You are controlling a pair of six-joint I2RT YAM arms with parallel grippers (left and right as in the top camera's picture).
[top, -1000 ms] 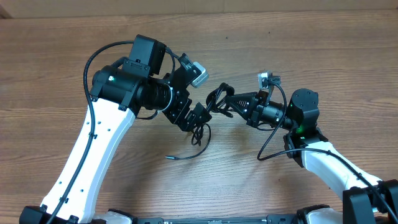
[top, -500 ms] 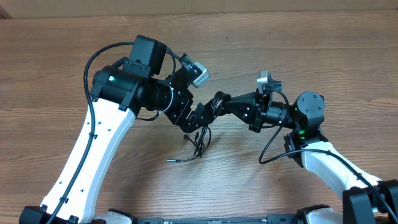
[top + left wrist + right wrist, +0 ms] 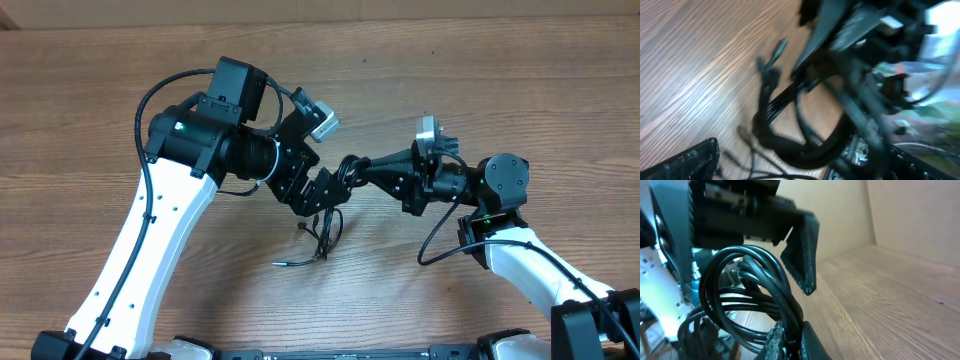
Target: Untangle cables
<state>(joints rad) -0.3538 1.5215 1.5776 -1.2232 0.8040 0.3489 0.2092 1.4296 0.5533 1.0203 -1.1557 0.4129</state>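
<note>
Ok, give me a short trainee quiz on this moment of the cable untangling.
1. True or false: the right jaws are shut on the cables.
2. The left jaws are: A open, B shut on a cable, C out of view.
3. Fill in: one loose plug end hangs above the ___.
Key: 1 true; 2 A; 3 table.

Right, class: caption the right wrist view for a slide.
Shut right gripper clamps a looped bundle of thin black cables over the wooden table.
</note>
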